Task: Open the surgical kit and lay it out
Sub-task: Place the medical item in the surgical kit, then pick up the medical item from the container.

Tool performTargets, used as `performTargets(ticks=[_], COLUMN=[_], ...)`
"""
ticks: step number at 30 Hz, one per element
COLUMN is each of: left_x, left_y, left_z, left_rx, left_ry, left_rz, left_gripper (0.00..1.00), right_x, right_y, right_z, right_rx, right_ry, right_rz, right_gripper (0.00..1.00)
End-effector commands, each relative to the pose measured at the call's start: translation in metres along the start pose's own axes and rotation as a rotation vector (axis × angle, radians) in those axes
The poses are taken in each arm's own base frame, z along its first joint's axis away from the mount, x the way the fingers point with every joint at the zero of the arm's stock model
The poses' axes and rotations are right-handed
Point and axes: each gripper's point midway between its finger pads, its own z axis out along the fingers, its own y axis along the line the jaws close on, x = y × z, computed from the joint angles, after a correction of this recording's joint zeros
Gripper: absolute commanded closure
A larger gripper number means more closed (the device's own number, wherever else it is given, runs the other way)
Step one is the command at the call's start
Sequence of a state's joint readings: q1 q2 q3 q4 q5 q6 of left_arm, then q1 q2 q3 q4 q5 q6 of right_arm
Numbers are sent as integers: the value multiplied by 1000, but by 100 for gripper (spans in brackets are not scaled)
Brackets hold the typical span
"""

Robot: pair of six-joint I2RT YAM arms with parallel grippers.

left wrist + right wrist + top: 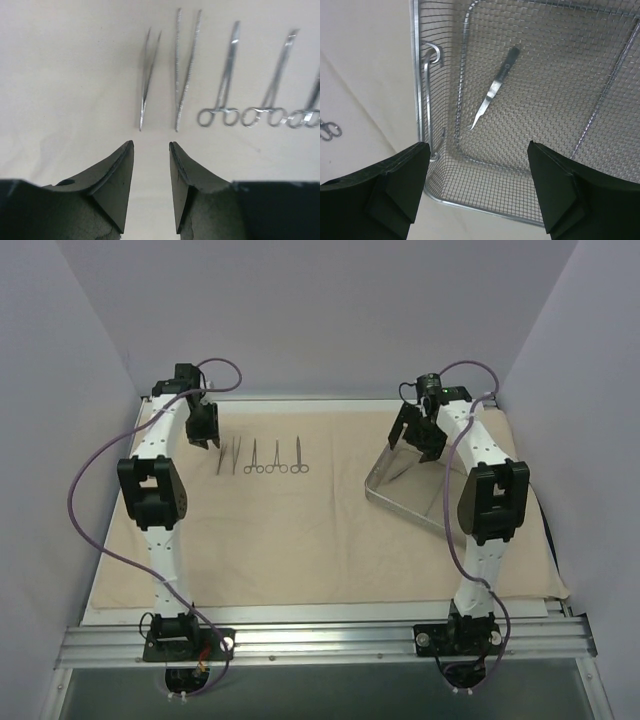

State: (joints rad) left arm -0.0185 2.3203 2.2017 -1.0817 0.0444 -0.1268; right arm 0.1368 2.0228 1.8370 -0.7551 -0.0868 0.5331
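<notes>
The beige cloth wrap (300,530) lies spread flat over the table. Several slim metal instruments rest in a row on it at the back left: two tweezers (149,80) (186,70) and three ring-handled forceps or scissors (225,82). My left gripper (203,435) hovers just near of the tweezers, open (151,143), with only cloth between its fingers. A wire-mesh metal tray (400,502) sits at the right. One curved pointed instrument (495,87) lies inside it. My right gripper (478,145) hangs open above the tray, holding nothing.
The tray has a swing handle (426,75) along its left wall. Lilac walls close in the left, back and right. The cloth's right edge (545,540) hangs near the table side. An aluminium rail (320,640) with both arm bases runs along the front.
</notes>
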Motion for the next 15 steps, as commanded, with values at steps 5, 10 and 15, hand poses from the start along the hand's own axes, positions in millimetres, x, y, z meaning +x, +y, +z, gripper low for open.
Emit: performTargets(ticks=[5,10,15], left_x=[-23,-5,0], left_y=[-59,-80,-80], left_z=[-121,-124,-137], left_rx=[225,281,291], left_ry=[-260,-244,-260], left_rz=[-20,20,40], left_gripper=[57,58,59], right_x=[18,16,28], right_y=[-22,-20,-30], right_z=[53,74,95], right_rx=[122,136,174], right_ry=[70,86,130], right_rz=[143,151,183], right_gripper=[28,37,49])
